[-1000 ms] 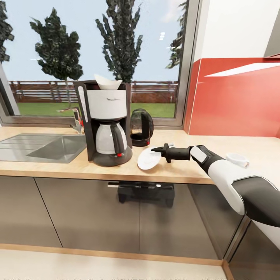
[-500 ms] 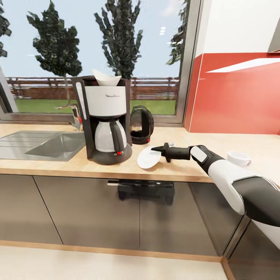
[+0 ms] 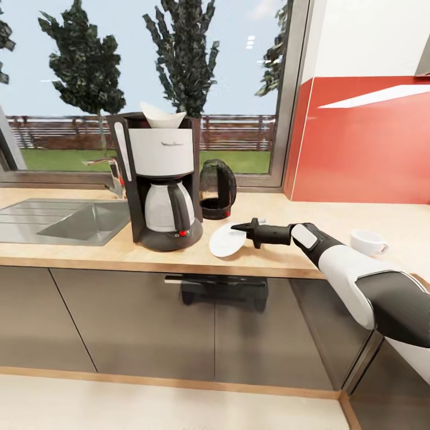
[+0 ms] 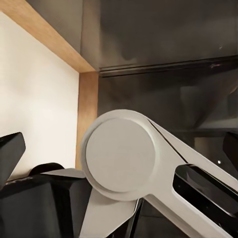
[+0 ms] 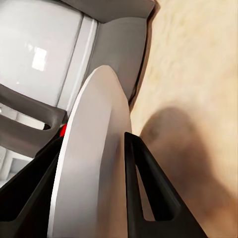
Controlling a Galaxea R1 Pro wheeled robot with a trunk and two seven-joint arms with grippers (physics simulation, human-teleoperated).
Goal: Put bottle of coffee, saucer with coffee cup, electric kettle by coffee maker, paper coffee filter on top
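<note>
One coffee maker [image 3: 160, 179] with a filter [image 3: 161, 115] on top, one kettle [image 3: 217, 189], one empty cup [image 3: 366, 242] share the surface [image 3: 286, 254]. Right pincer [image 3: 239, 227] pinches the tilted saucer [image 3: 227, 242]; the left pincer is empty.

Tan wood-grain countertop [image 3: 286, 263], red backsplash [image 3: 364, 143]. Coffee maker [image 3: 161, 179] dk grey w/ white housing, red switch. Saucer [image 3: 227, 242] and cup [image 3: 367, 242] white; kettle [image 3: 217, 190] dark glass.
</note>
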